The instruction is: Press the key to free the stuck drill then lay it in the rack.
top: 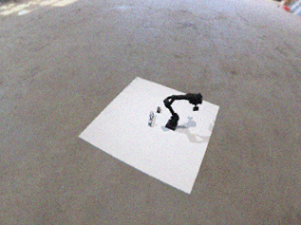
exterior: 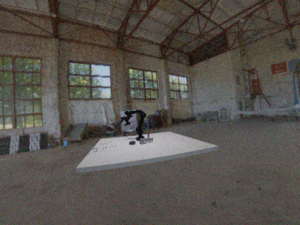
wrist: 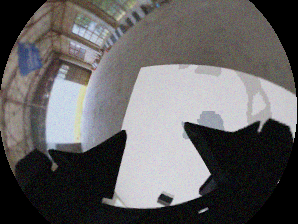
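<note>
My gripper [top: 196,109] [exterior: 124,122] [wrist: 156,129] is open and empty, high above the white board on the side away from the small objects. A long grey-and-dark fixture [top: 151,119] [exterior: 146,140] stands on the board near the arm's base. A small dark block [top: 158,109] [exterior: 132,143] [wrist: 165,198] lies a short way from it; the wrist view shows it at the bottom, beyond the fingers. The objects are too small and blurred to tell drill, key and rack apart.
The white board [top: 132,138] [exterior: 179,149] [wrist: 155,95] bears the black arm, whose base [top: 171,125] is beside the fixture. The arm's shadow falls on the board. Concrete floor surrounds it, and hall walls with windows stand far off.
</note>
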### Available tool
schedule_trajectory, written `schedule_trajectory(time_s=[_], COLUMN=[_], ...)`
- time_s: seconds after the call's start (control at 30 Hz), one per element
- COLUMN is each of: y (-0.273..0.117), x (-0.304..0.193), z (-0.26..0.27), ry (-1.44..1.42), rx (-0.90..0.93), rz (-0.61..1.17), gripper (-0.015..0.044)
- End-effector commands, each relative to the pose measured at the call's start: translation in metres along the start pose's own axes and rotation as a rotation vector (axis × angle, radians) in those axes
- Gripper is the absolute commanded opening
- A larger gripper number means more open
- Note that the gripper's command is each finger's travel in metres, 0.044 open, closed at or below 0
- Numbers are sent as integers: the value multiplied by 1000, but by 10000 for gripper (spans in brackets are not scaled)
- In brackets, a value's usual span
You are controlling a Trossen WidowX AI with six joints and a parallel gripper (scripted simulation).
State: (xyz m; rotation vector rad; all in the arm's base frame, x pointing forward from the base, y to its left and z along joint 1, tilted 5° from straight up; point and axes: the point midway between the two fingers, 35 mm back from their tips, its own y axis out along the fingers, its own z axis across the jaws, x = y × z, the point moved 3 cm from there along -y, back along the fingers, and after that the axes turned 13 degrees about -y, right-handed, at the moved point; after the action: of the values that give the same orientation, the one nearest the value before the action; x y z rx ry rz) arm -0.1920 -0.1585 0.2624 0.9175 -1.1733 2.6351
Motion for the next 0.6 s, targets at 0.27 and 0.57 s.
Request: schedule_trajectory(time_s=[0.27, 0.57], y=[1, 34], x=[-1, -56], z=[1, 71], ry=[-6, -329], rx=[3, 133], rz=[5, 260], gripper=[164, 0])
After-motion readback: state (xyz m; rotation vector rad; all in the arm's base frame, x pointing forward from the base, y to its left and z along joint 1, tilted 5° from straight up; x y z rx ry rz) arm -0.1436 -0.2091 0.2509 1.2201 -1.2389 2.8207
